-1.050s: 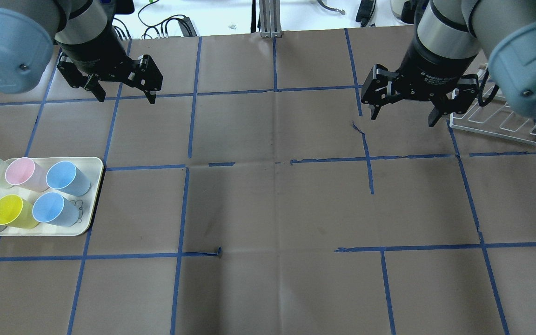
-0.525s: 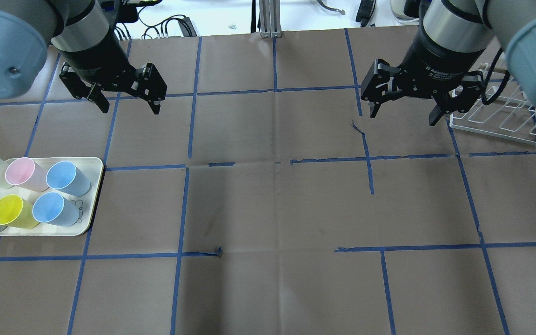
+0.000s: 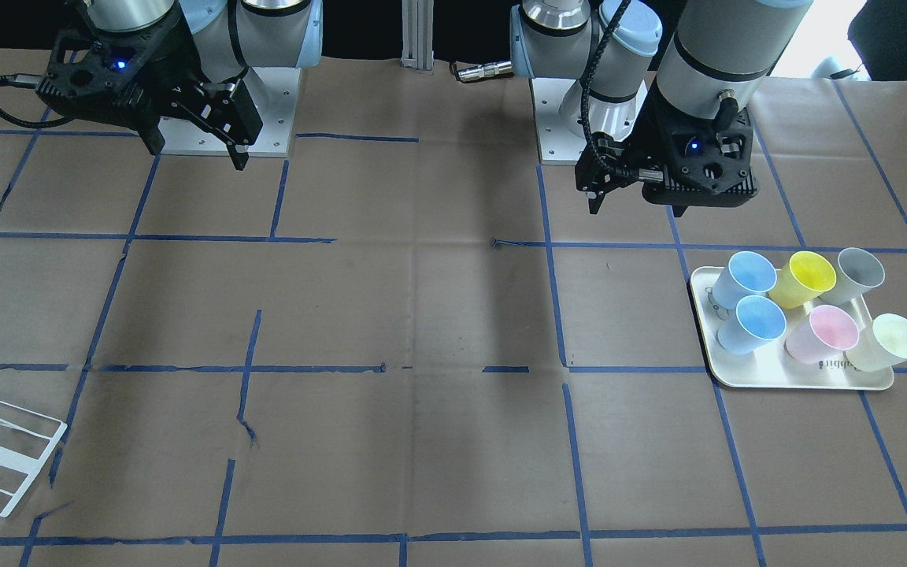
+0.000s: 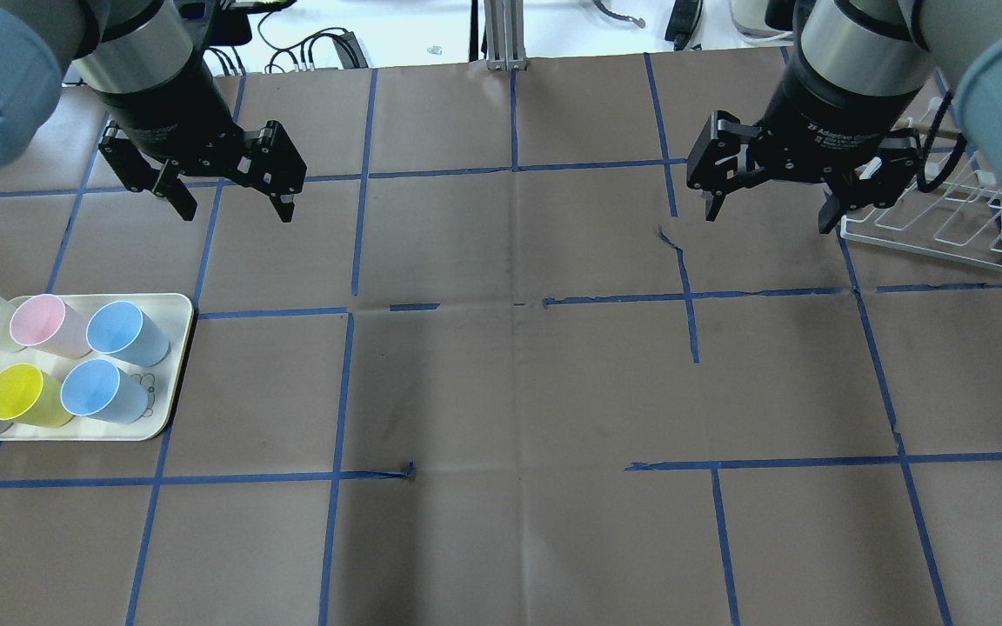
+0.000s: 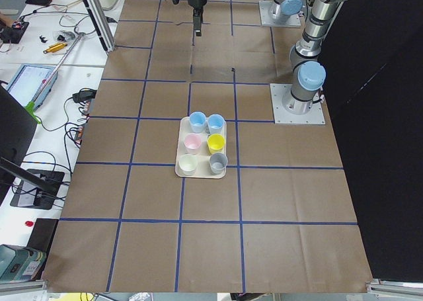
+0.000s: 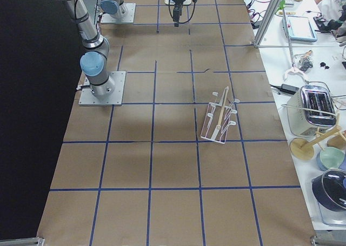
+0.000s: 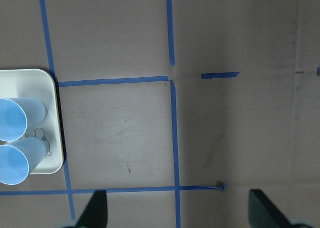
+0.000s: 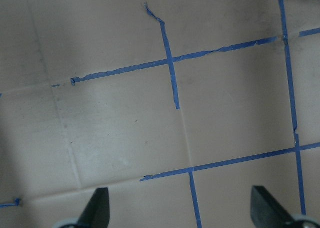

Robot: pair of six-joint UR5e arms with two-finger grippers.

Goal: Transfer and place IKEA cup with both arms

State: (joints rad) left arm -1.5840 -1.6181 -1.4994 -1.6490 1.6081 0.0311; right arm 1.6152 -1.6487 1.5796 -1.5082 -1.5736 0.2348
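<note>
Wide open down the middle: the papered table [image 4: 510, 391] lay bare between the two arms. Out on the left, the tray [image 4: 169, 387] carried six cups packed in two tight rows. The far blue cup [image 4: 118, 330] and near blue cup [image 4: 94, 389] stood at the tray's inner edge, free toward the middle and hemmed in behind by the pink cup [image 4: 36, 319] and yellow cup [image 4: 14, 391]. The left gripper [image 4: 237, 213], fingers spread, hung beyond the tray. The wire rack [image 4: 927, 230] crowded the right gripper [image 4: 769, 219], just beside its outer finger.

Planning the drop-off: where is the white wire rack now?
In the overhead view, the white wire rack sits at far right, beside the open right gripper.
</note>
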